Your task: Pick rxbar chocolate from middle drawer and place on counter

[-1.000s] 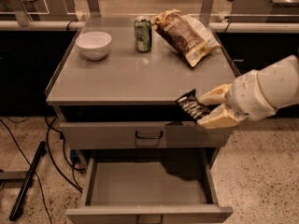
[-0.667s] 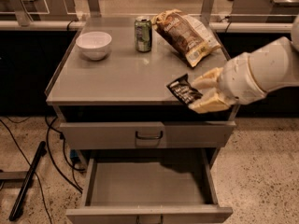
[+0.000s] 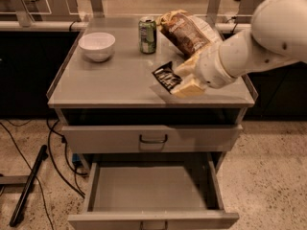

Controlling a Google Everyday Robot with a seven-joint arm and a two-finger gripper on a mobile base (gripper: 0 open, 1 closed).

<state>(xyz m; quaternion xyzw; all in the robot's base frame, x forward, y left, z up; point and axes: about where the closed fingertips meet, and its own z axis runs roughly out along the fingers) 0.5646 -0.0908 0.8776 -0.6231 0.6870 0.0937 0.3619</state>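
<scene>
My gripper [image 3: 181,80] reaches in from the right and is shut on the rxbar chocolate [image 3: 166,76], a small black bar with white lettering. It holds the bar tilted just above the front right part of the grey counter [image 3: 105,83]. The middle drawer [image 3: 148,188] stands pulled open below, and its bare grey floor shows nothing on it.
A white bowl [image 3: 97,45] sits at the back left of the counter. A green can [image 3: 147,34] stands at the back middle, and a brown-and-yellow chip bag [image 3: 184,30] lies beside it at the back right. The top drawer [image 3: 152,138] is closed. Cables lie on the floor at left.
My gripper has carried the bar up and to the left, from in front of the cabinet's right edge to over the counter top.
</scene>
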